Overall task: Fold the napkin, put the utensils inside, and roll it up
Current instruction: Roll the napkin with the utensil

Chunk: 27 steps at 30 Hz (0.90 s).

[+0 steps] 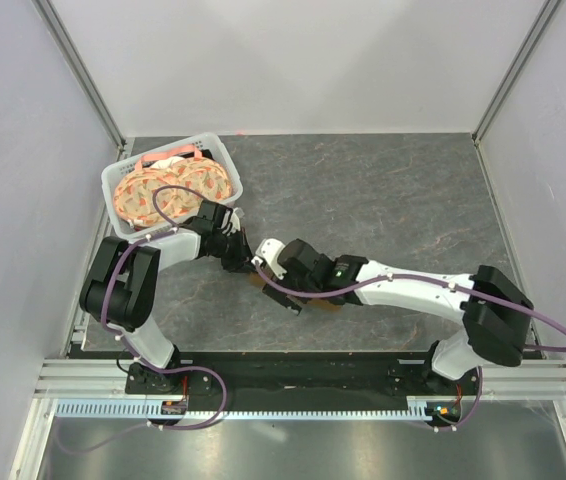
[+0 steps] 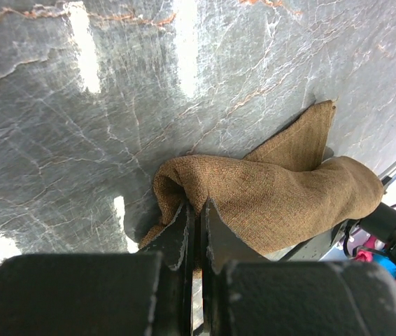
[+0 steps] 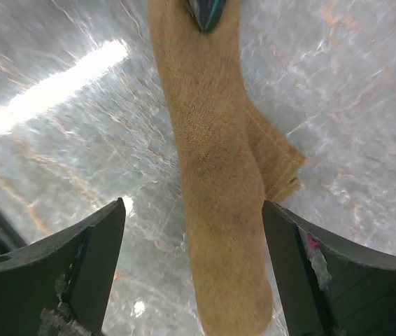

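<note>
Straddling a Rolled Napkin

The napkin (image 3: 215,175) lies as a long brown roll on the dark marble table (image 2: 79,140), with one loose corner poking out from beneath it. The left gripper's (image 3: 206,12) dark tip is at the far end of the roll. The right gripper (image 3: 192,206) is spread wide, a finger on each side of the roll and neither touching it. The left gripper (image 2: 196,217) is clamped tight, pinching the cloth at one end.

Bright, even light from above fills the top view with only faint shadows, while both wrist views show white glare streaks on the glossy dark surface (image 2: 58,154); the left wrist view is sharp on the napkin (image 2: 275,196) weave, the right wrist view smeared and soft, with the right gripper (image 3: 192,210) fingers (image 3: 93,266) dark.
</note>
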Each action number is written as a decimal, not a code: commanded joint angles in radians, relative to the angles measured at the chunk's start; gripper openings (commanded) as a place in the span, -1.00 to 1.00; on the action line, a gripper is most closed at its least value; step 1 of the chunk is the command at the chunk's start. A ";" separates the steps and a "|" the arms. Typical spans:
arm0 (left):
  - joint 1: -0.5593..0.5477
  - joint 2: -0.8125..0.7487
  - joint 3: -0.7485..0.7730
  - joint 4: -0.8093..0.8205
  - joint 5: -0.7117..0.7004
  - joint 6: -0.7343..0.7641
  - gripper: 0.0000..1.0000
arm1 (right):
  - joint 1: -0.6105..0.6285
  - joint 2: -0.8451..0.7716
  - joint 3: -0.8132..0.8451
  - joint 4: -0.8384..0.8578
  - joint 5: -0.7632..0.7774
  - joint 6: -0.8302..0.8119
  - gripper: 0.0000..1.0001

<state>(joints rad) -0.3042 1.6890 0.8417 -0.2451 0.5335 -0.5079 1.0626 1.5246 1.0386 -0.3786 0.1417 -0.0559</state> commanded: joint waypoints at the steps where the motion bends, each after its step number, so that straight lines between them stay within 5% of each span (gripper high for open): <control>1: -0.003 0.017 0.020 -0.065 -0.009 0.051 -0.96 | 0.010 0.080 -0.035 0.060 0.088 -0.030 0.72; 10: -0.001 0.012 0.027 -0.082 -0.021 0.060 -0.96 | 0.000 0.157 -0.060 0.058 0.113 -0.039 0.68; 19: -0.003 -0.006 0.040 -0.083 -0.023 0.072 -0.96 | -0.102 0.233 -0.040 0.021 -0.100 -0.079 0.56; 23: -0.001 -0.054 0.036 -0.077 -0.084 0.065 -0.40 | -0.127 0.278 -0.003 -0.020 -0.188 -0.102 0.31; 24: -0.003 -0.084 0.033 -0.071 -0.104 0.062 -0.07 | -0.128 0.285 0.006 -0.046 -0.221 -0.105 0.18; 27: -0.003 -0.147 0.014 -0.068 -0.206 0.052 0.25 | -0.138 0.315 0.034 -0.095 -0.310 -0.113 -0.01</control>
<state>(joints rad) -0.3042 1.6444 0.8604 -0.3130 0.4656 -0.4774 0.9382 1.7641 1.0546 -0.3645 -0.0063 -0.1478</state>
